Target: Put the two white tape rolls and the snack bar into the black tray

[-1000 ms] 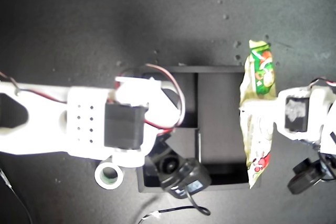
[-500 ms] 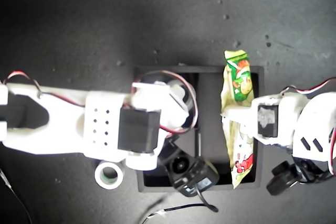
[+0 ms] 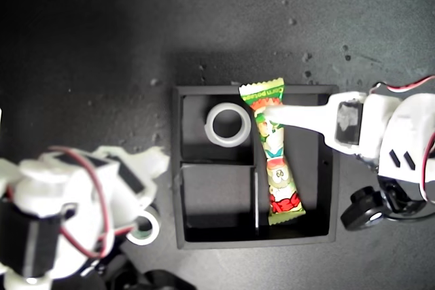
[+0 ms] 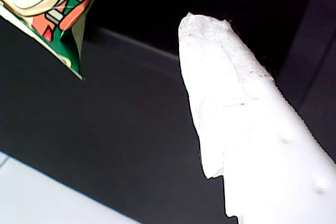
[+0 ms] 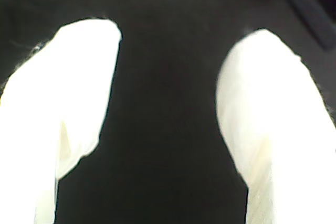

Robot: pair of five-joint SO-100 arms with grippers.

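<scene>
Snack bar [image 3: 275, 157] lies in the tray's [image 3: 326, 168] long compartment, white roll [image 3: 228, 125] in a small one. My first gripper [image 3: 272, 110], spread open, hangs over the bar. My second gripper [image 5: 168, 103], open and empty, should straddle the green-core roll [image 3: 143, 227] just outside the tray.

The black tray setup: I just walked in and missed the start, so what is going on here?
Two robot arms are loading a black tray. An all-white tape roll lies in one small compartment, and the snack bar lies in the long one. My first pincer, reaching in from the exterior view's right, is at the bar's green end, one finger over it; whether it grips is unclear. My second pincer is open over dark surface. The second tape roll sits outside the tray, beside the arm at the exterior view's lower left.
</scene>
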